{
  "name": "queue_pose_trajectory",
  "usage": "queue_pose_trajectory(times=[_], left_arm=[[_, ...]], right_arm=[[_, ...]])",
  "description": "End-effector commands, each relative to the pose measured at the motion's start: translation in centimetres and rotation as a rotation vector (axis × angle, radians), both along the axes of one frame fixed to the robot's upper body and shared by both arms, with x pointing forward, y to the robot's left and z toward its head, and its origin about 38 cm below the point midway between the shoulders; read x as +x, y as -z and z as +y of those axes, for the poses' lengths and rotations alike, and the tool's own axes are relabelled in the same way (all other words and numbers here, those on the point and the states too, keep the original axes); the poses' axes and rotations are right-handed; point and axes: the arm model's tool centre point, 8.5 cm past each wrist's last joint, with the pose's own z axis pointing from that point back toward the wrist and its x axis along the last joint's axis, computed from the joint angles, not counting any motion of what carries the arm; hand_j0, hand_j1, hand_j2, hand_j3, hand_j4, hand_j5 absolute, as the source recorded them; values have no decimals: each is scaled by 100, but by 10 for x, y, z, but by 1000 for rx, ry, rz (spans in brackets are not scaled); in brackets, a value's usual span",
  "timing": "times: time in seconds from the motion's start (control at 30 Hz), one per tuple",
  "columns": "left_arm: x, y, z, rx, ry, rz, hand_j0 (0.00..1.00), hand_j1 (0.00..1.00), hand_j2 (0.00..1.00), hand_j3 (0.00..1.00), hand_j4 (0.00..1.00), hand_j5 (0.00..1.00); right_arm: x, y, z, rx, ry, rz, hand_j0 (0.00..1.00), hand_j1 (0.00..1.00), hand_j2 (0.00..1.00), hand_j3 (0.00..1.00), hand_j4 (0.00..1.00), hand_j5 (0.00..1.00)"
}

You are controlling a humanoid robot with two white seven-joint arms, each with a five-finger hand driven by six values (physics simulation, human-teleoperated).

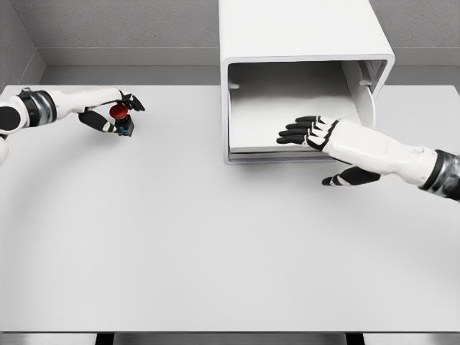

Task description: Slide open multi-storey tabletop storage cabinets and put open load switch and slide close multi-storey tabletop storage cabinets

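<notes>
The left hand (pixel 115 115) is open around the load switch (pixel 122 122), a small dark block with a red button on top, standing between thumb and fingers at the far left of the table (pixel 215 244). The switch looks light, rigid and hard-shelled, likely slick, so the squared body below the red cap seems the safest hold. Well off to that hand's right, the cabinet (pixel 302 43) stands with its drawer (pixel 287 115) slid out. The right hand (pixel 316 135) hovers over the drawer's front edge, 4 fingers stretched flat, thumb dropped beneath, holding nothing.
</notes>
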Motion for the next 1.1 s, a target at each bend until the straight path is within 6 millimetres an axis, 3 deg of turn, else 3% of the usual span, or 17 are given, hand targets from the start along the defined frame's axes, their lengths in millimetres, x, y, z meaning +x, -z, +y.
queue_pose_trajectory(times=[0.0, 0.2, 0.47, 0.7, 0.9, 1.07], left_arm=[[1, 0, 0, -8, -5, 0, 73, 73, 73, 73, 73, 73], [1, 1, -2, -9, -4, 4, 64, 64, 64, 64, 64, 64], [0, 4, 4, -5, -19, 14, 54, 54, 54, 54, 54, 54], [0, 5, 4, -2, -18, 19, 42, 42, 42, 42, 42, 42], [0, 4, 1, -6, -15, 16, 40, 40, 40, 40, 40, 40], [3, -5, 3, -10, -14, 1, 38, 38, 38, 38, 38, 38]], right_arm=[[1, 7, 13, 16, -24, 25, 100, 100, 100, 100, 100, 100], [9, 9, 17, 37, -13, 21, 100, 100, 100, 100, 100, 100], [25, 25, -7, 9, 76, 62, 100, 100, 100, 100, 100, 100], [21, 37, -4, 20, 75, 89, 100, 100, 100, 100, 100, 100], [15, 47, -6, 17, 78, 116, 100, 100, 100, 100, 100, 100], [-3, 35, -3, 7, 33, 90, 100, 100, 100, 100, 100, 100]])
